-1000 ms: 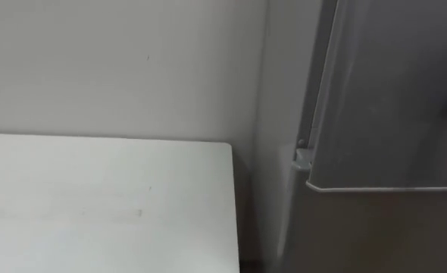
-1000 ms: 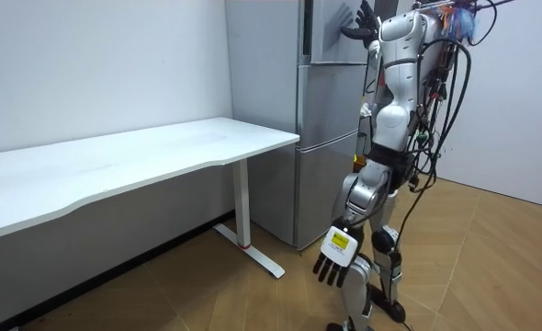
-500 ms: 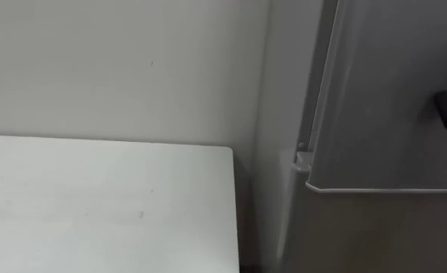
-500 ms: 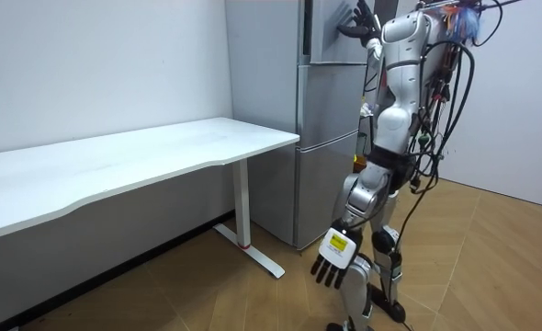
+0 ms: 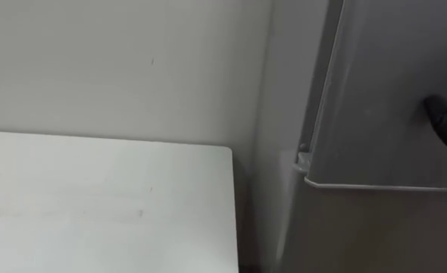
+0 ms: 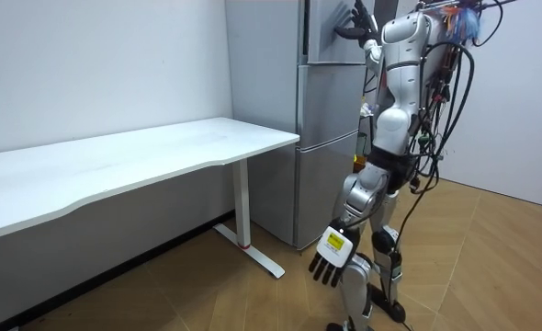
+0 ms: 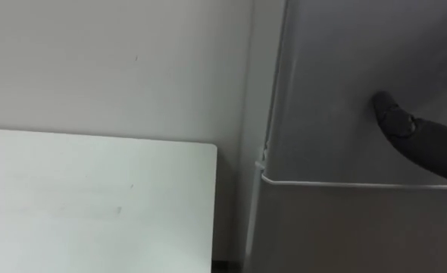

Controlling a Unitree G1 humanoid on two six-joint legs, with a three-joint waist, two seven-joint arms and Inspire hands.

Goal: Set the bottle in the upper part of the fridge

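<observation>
Right hand (image 7: 407, 133) has slid further onto the upper fridge door (image 7: 333, 72), outstretched, just above its lower edge.

Upper fridge door (image 5: 382, 91) stands across compartment front and blocks your way in. Your right hand (image 7: 428, 144) lays straight fingers (image 7: 390, 114) against it. Bench (image 5: 102, 205) sits just left of fridge (image 6: 331, 156), with only narrow gap between. Floor (image 6: 510, 257) lies open at room view's right. Left hand (image 6: 331, 262) hangs free by leg.
</observation>
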